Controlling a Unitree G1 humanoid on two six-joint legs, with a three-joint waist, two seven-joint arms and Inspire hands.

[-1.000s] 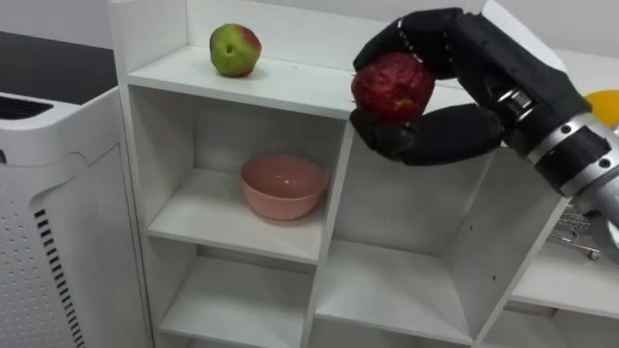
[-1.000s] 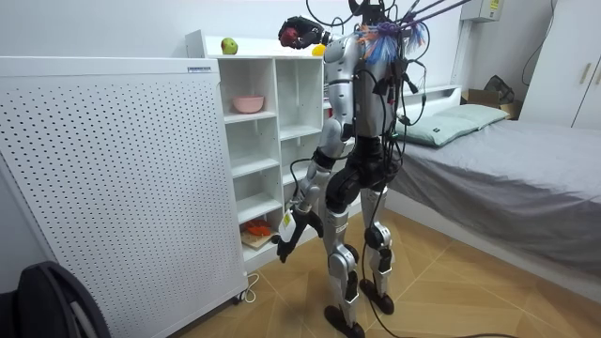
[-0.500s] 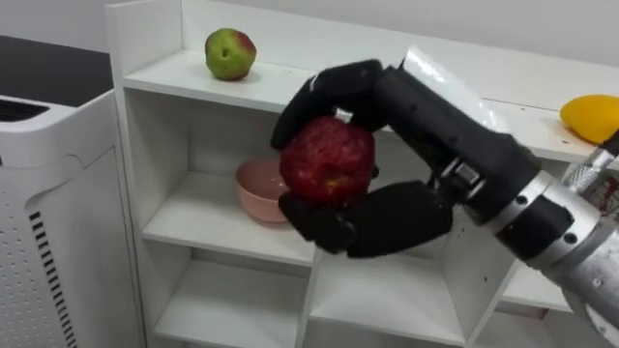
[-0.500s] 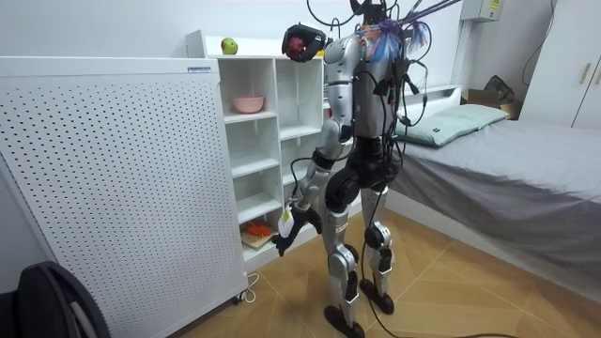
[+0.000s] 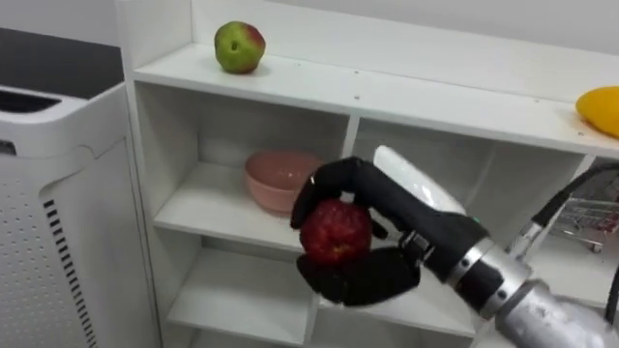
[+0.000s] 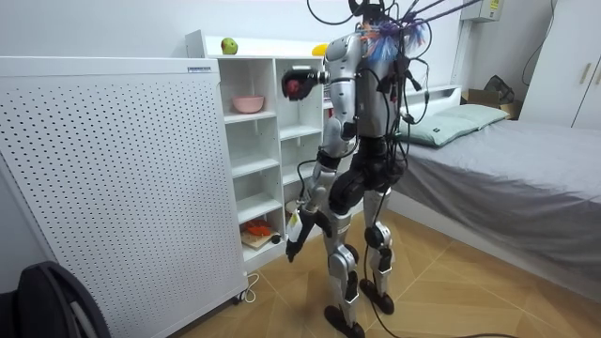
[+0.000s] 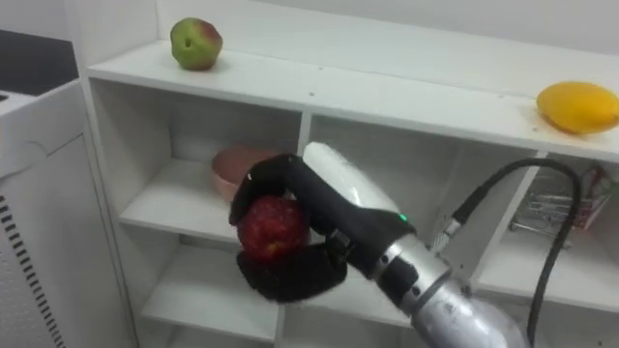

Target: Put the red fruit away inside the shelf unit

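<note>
A dark red apple (image 5: 335,232) sits in my right hand (image 5: 387,203), whose fingers and thumb curl round it. The hand hangs in front of the white closet (image 5: 387,92), level with the shelf below the top board and just right of a pink bowl (image 5: 273,177) standing on that shelf. A green-red apple (image 5: 239,47) lies on the top board at the left, and a yellow fruit (image 5: 602,108) at the far right. In the room view I stand facing the closet, the red apple (image 6: 293,86) raised to it and my left hand (image 6: 293,246) hanging low by my thigh.
A white perforated panel (image 6: 113,188) stands left of the closet. A small wire basket (image 5: 580,227) sits in a compartment at the right. Something orange (image 6: 255,228) lies on a low shelf. A bed (image 6: 507,160) lies behind me.
My right hand has come down with the red apple from top-board height to in front of the bowl's shelf. The left hand has shifted slightly at my side.
</note>
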